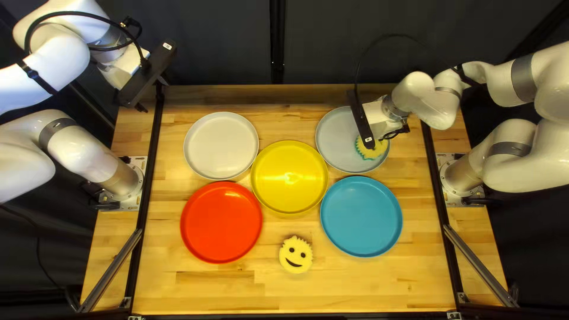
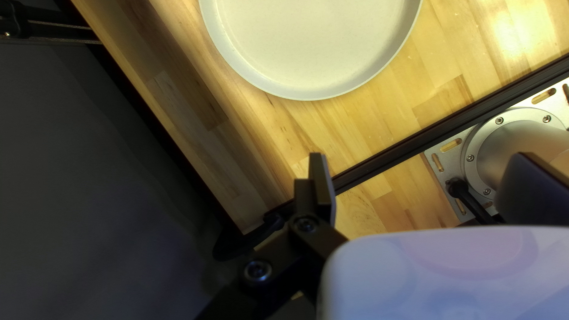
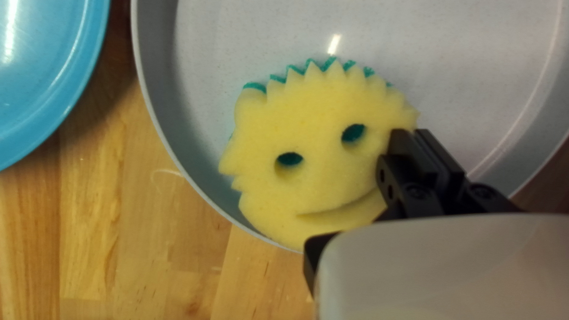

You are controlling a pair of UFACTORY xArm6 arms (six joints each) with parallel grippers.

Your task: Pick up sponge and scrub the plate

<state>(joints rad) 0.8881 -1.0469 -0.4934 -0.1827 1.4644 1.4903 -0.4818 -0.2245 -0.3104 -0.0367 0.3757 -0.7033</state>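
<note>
- Behind the far edge of the table hangs a dark curtain.
- At the left of the table the left arm is raised; from the right, the right arm reaches in low.
- Five round plates lie flat: red near left, blue near right, yellow in the middle, white far left, and the grey plate far right.
- Above the table's far left corner, the left gripper has its fingers spread wide, with nothing held.
- Over the grey plate's right half, the right gripper has its fingers drawn nearly together, pinching the edge of a sponge.
- That yellow smiley sponge, teal underneath, is at the near right of the grey plate, face up.
- A second smiley sponge lies on the wood, between and nearer than the red and blue plates.
</note>
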